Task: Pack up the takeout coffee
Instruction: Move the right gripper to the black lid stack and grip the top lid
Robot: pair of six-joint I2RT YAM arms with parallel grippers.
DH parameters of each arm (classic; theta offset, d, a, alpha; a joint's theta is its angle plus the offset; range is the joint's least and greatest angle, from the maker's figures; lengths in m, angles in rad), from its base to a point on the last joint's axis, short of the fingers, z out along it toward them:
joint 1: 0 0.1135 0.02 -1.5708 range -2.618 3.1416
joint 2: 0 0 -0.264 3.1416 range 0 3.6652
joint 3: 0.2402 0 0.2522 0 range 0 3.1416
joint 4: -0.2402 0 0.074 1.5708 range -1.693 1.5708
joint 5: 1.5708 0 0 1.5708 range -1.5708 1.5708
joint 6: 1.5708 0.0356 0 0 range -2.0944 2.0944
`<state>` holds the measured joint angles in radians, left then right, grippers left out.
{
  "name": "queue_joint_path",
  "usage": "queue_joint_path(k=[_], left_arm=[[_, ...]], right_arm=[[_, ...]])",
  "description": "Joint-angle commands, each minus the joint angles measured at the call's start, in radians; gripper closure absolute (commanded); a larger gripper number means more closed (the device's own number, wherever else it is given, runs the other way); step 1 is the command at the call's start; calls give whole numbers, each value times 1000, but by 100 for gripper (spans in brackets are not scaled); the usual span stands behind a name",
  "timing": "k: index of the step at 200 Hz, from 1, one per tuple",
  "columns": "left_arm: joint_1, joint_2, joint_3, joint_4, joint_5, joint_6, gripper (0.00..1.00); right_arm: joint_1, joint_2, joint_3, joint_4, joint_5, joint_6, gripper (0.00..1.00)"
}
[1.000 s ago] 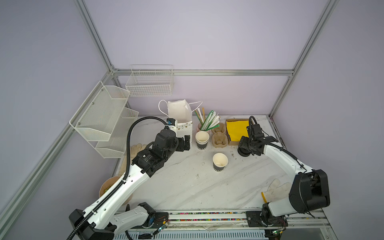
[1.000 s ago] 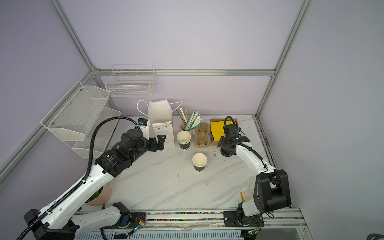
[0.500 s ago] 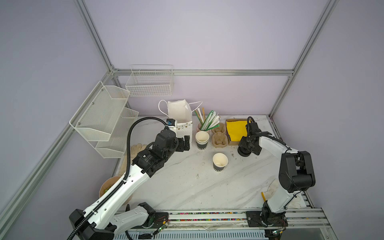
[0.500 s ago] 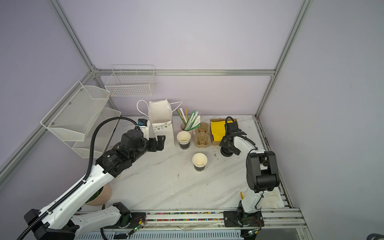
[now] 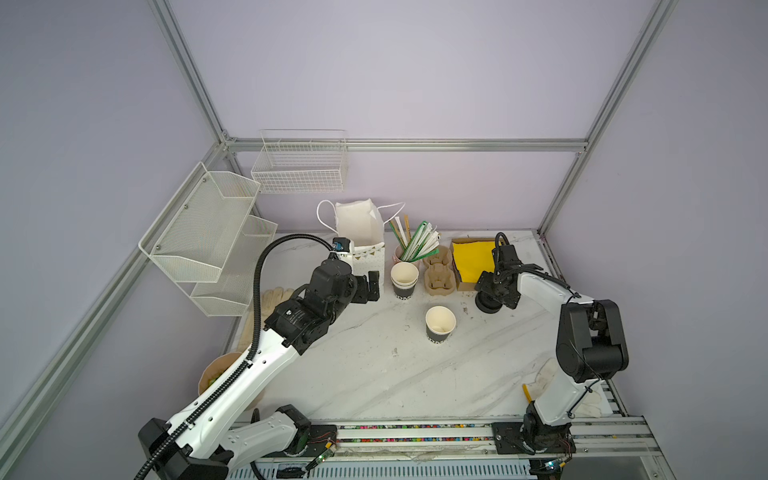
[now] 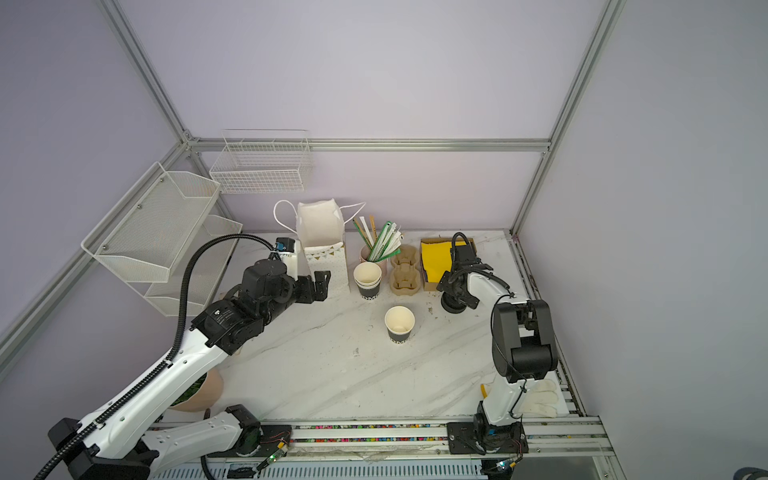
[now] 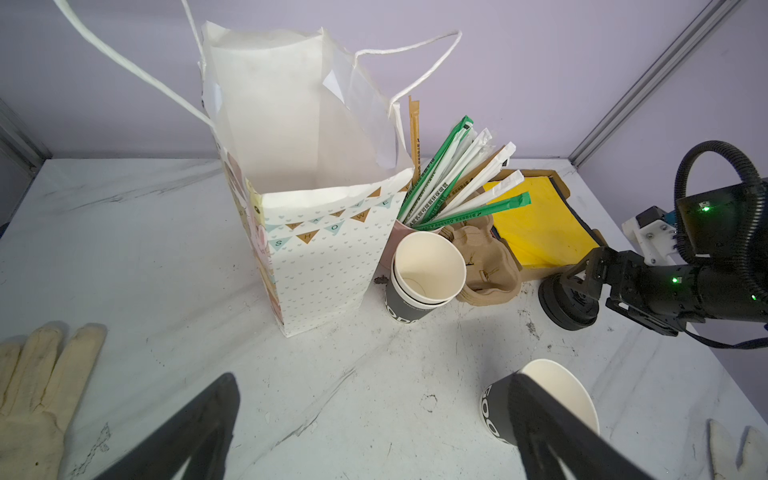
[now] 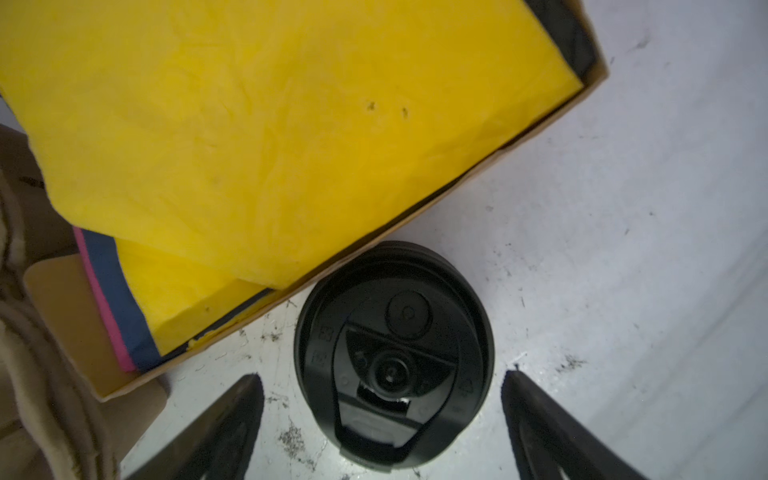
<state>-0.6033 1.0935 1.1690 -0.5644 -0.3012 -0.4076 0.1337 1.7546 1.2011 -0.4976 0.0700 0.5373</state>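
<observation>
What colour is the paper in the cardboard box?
Bright yellow; the paper shows best in the right wrist view.

Nested cups (image 5: 404, 278): black-walled stack standing upright at the back, just beside the pulp carriers (image 5: 437, 276).
Straws (image 7: 457, 174): wrapped, green and white, fanned out of a pinkish cup (image 5: 400, 254) behind the stack.
Cardboard box (image 7: 540, 271): shallow, a yellow cloth (image 8: 291, 124) lying in it.
Wire basket (image 5: 301, 166): on the back wall.
Mesh shelf (image 5: 199, 232): two tiers, left wall.
Gloves: one (image 7: 37, 382) at the table's left edge, another (image 6: 540, 399) at the near right corner.
Tan bowl (image 6: 203, 392): off the near left edge, greenery inside.
</observation>
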Motion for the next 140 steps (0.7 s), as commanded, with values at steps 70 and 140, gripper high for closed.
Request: queue_joint_path(k=[70, 140], left_arm=[[7, -3, -26, 18, -15, 13, 0], [7, 8, -21, 13, -13, 12, 0]], right_arm=[[-16, 18, -46, 44, 14, -26, 9], [-25, 17, -66, 74, -25, -36, 16]])
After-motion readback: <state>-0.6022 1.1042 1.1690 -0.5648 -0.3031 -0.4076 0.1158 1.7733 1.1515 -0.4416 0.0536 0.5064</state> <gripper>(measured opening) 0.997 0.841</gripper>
